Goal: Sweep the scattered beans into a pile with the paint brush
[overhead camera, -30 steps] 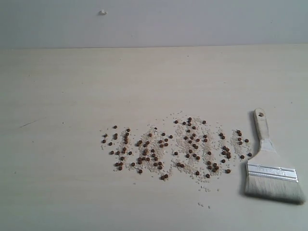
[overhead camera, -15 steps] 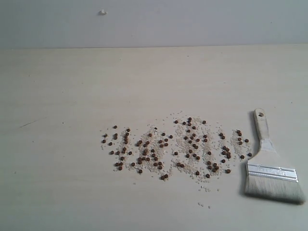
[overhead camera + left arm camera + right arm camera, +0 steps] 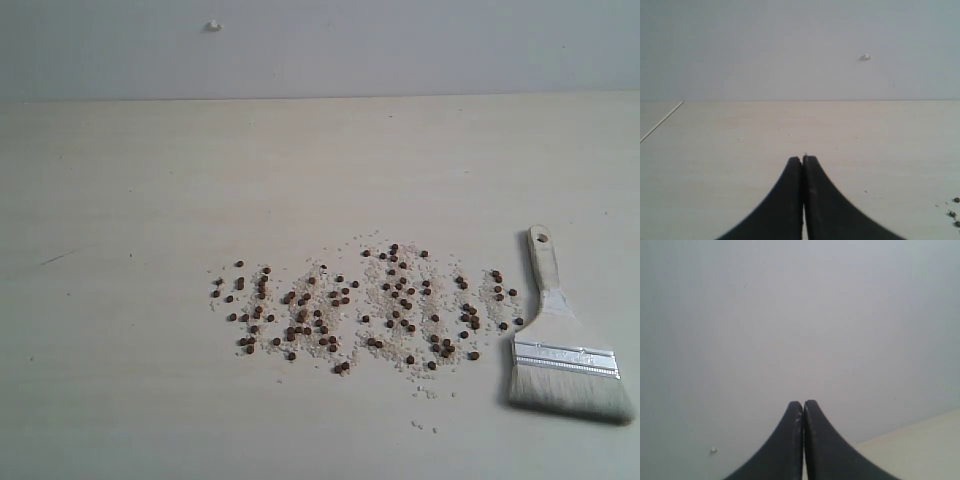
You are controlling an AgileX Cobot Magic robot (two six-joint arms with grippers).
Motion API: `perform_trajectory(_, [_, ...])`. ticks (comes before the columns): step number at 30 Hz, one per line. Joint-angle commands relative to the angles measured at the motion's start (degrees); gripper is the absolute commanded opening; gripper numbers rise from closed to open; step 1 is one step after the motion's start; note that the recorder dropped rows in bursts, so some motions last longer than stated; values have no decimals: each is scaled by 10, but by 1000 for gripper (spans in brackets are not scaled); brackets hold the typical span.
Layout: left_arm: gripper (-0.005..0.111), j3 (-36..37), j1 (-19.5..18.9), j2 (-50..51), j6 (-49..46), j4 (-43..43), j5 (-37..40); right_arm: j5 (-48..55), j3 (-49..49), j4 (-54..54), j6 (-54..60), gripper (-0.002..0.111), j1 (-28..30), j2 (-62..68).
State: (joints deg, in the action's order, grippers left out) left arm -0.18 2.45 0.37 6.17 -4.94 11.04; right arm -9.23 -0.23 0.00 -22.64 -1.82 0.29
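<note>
Dark reddish-brown beans (image 3: pixel 365 305), mixed with whitish crumbs, lie scattered in a wide band across the middle of the pale table (image 3: pixel 150 180); no pile shows. The paint brush (image 3: pixel 560 345) lies flat just right of them, cream handle pointing away, silver ferrule and pale bristles toward the front edge. Neither arm appears in the exterior view. My left gripper (image 3: pixel 803 159) is shut and empty above bare table, with a few beans (image 3: pixel 955 212) at the edge of its view. Facing the grey wall, my right gripper (image 3: pixel 803 403) is shut too, holding nothing.
A grey wall (image 3: pixel 400 45) rises behind the table's far edge, with a small white knob (image 3: pixel 213 25) on it. The table's left edge (image 3: pixel 660 122) shows in the left wrist view.
</note>
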Motion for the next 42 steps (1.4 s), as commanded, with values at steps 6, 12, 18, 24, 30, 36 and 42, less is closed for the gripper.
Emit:
perform_trajectory(6, [0, 2, -2, -4, 1, 3, 2, 28, 2, 0, 0, 0, 3, -3])
perform_trajectory(12, [0, 2, -2, -4, 1, 3, 2, 31, 2, 0, 0, 0, 3, -3])
perform_trajectory(18, [0, 2, -2, -4, 0, 3, 2, 29, 2, 0, 0, 0, 3, -3])
perform_trajectory(24, [0, 2, -2, -4, 1, 3, 2, 27, 2, 0, 1, 0, 3, -3])
perform_trajectory(30, [0, 2, -2, -4, 0, 3, 2, 27, 2, 0, 4, 0, 3, -3])
perform_trajectory(36, [0, 2, -2, -4, 1, 3, 2, 29, 2, 0, 5, 0, 3, -3])
perform_trajectory(42, [0, 2, -2, -4, 1, 3, 2, 32, 2, 0, 3, 0, 3, -3])
